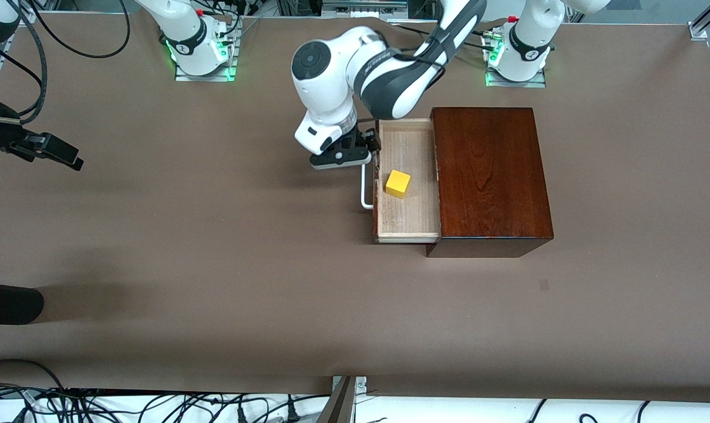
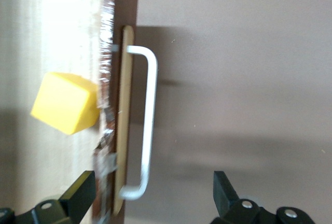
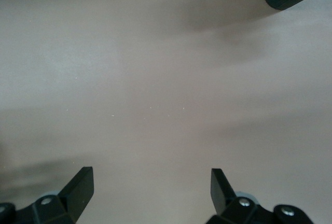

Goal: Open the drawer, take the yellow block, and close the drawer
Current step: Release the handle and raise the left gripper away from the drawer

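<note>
Drawer [image 1: 406, 200] is sitting pulled out of the dark wooden box [image 1: 488, 176], the yellow block [image 1: 397, 183] lying in its tray. I'm seeing the left gripper [image 1: 355, 154] hanging over the white handle [image 1: 364, 188], fingers apart around the drawer front and gripping nothing. The right gripper [image 1: 49, 150] is waiting over bare table [image 1: 214, 264] at the right arm's end, fingers spread and empty.

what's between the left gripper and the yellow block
The drawer's dark front with its white handle lies between the open left gripper and the yellow block, clearest in the left wrist view.
</note>
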`<state>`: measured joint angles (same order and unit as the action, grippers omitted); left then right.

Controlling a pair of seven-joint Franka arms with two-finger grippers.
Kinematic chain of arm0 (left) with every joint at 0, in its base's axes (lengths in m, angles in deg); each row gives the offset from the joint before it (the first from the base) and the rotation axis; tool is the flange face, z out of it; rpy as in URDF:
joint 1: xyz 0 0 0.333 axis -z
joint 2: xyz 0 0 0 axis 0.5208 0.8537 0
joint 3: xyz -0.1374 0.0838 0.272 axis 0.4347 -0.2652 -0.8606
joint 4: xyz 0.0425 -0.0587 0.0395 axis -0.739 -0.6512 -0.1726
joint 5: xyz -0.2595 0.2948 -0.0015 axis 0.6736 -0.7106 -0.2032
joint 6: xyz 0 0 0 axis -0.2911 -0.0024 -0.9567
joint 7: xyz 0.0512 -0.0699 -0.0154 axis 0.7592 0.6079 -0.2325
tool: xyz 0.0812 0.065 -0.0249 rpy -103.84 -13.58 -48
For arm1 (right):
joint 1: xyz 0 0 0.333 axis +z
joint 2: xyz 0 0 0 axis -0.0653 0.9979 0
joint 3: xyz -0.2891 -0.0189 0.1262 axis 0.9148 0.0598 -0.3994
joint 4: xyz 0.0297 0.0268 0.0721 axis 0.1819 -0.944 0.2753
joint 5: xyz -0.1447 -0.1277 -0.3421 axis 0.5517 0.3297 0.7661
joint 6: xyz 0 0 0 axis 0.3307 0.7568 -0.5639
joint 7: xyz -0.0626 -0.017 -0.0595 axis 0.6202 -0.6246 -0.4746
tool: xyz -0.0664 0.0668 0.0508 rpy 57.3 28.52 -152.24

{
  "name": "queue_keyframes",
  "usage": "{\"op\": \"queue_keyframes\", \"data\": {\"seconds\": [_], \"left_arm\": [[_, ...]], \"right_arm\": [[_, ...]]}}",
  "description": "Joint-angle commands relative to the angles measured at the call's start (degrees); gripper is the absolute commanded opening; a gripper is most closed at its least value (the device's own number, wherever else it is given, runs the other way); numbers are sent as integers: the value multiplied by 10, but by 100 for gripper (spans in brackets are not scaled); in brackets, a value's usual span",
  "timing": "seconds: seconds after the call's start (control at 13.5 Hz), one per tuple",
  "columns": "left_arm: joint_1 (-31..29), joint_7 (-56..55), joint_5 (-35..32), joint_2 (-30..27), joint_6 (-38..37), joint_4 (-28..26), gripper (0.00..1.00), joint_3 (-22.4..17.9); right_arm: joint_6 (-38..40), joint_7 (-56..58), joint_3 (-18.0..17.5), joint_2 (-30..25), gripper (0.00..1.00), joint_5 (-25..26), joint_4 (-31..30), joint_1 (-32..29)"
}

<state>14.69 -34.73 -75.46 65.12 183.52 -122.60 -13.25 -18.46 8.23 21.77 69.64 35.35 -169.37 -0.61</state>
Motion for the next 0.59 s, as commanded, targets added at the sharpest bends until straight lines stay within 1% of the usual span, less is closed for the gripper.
{"op": "queue_keyframes", "data": {"seconds": [0.0, 0.07, 0.22, 0.3, 0.37, 0.52], "left_arm": [[-56, 15, 15, -68, -48, -7, 100, 41], [-87, 16, 17, -88, -58, -9, 100, 50], [-151, 23, 69, -131, -65, -31, 100, 53], [-183, 56, 83, -156, -68, -49, 100, 53], [-208, 113, 84, -181, -82, -64, 100, 53], [-252, 190, 88, -224, -118, -86, 100, 45]], "right_arm": [[10, -3, -12, 2, 100, -10, 15, 18], [11, -2, -18, 3, 100, -12, 23, 22], [11, -2, -32, 3, 100, -34, 29, 31], [10, -2, -40, 4, 100, -53, 29, 31], [7, -2, -44, 4, 100, -69, 29, 32], [5, -4, -45, 14, 100, -88, 29, 49]]}}
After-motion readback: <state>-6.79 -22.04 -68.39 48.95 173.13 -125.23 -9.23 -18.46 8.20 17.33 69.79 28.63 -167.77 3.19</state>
